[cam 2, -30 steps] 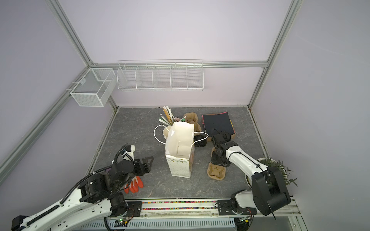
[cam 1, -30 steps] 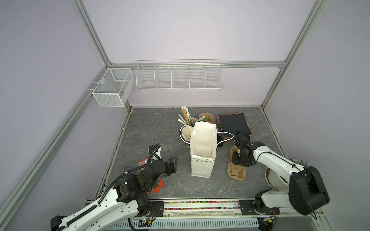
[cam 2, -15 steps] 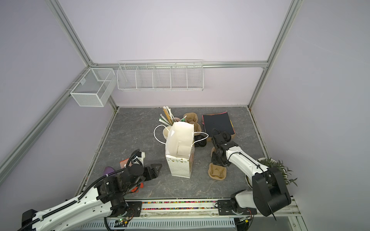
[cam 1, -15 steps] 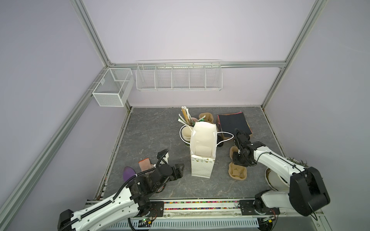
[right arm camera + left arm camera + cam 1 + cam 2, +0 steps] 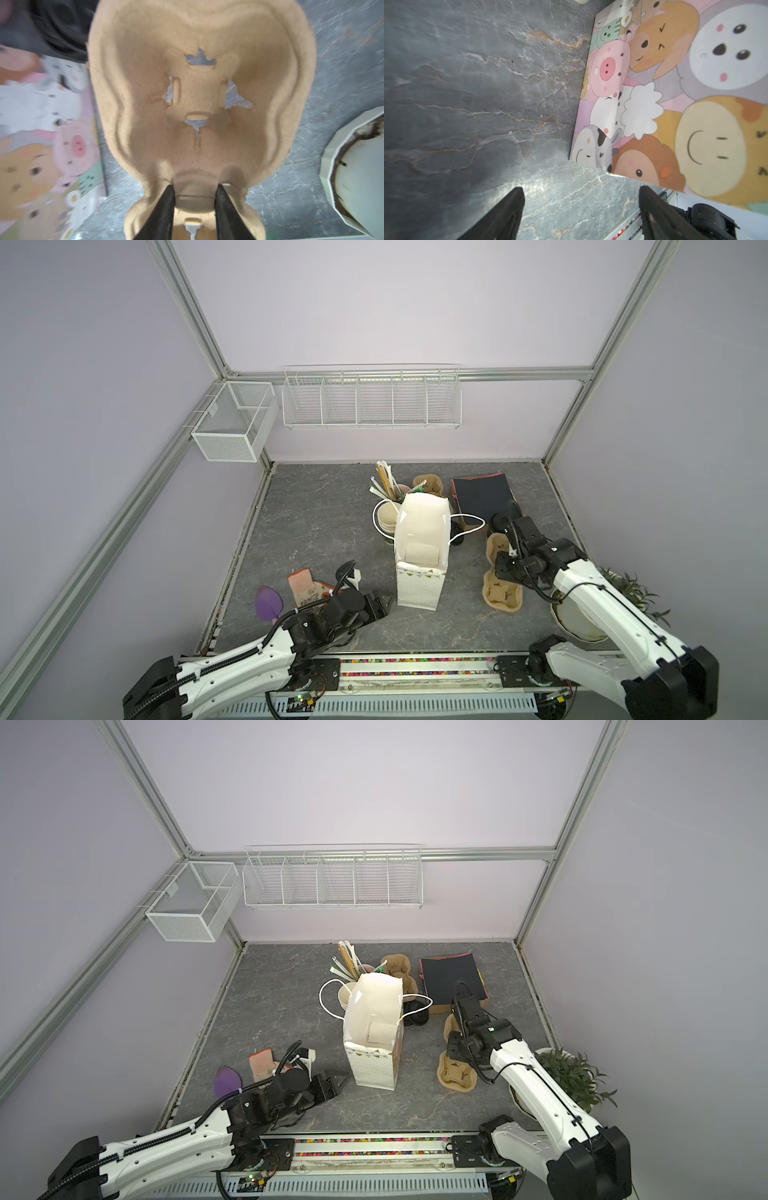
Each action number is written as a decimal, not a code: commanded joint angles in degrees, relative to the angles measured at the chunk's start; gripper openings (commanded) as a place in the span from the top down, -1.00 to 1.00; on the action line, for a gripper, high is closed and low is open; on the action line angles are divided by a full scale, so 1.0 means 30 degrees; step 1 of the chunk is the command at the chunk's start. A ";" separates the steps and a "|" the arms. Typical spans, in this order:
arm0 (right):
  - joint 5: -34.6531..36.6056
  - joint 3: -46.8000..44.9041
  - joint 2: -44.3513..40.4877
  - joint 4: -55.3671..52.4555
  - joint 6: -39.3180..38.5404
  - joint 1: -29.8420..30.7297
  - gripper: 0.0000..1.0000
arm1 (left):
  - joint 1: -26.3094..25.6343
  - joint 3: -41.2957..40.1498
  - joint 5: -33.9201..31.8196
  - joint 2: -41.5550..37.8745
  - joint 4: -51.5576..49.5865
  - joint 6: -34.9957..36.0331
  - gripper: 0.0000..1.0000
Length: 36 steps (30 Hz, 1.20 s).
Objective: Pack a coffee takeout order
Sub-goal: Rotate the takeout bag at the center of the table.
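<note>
Although covered midway from above, the pulp carrier point(image 5: 500, 595) is clamped at its ridge by the right gripper point(image 5: 195, 186). The left gripper point(image 5: 581, 191) gapes empty beside the cropped bag point(image 5: 675, 93).

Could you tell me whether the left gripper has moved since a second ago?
Yes: the left gripper has moved toward the base of the white paper bag.

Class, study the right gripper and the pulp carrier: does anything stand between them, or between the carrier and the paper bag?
Nothing visible. The right gripper straddles the centre ridge of the carrier; only bare table lies between it and the paper bag.
</note>
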 commanded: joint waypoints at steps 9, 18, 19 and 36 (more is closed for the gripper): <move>0.0287 0.4548 -0.2688 -0.4323 -0.0494 0.0092 0.30 | -0.0102 -0.0151 0.0865 0.3160 0.3967 -0.0419 -0.73; -0.1179 0.8176 -0.2600 -0.5377 -0.1033 0.0689 0.29 | -0.0157 0.0171 0.1450 0.6113 0.6824 -0.0440 -0.73; -0.1204 0.8585 -0.2438 -0.5473 -0.1205 0.0898 0.29 | -0.0203 0.0280 0.1556 0.6540 0.7189 -0.0462 -0.73; -0.0225 1.3154 -0.0134 -0.6773 -0.1773 0.4026 0.26 | -0.0688 0.2074 0.0562 0.7576 0.5798 0.0634 -0.70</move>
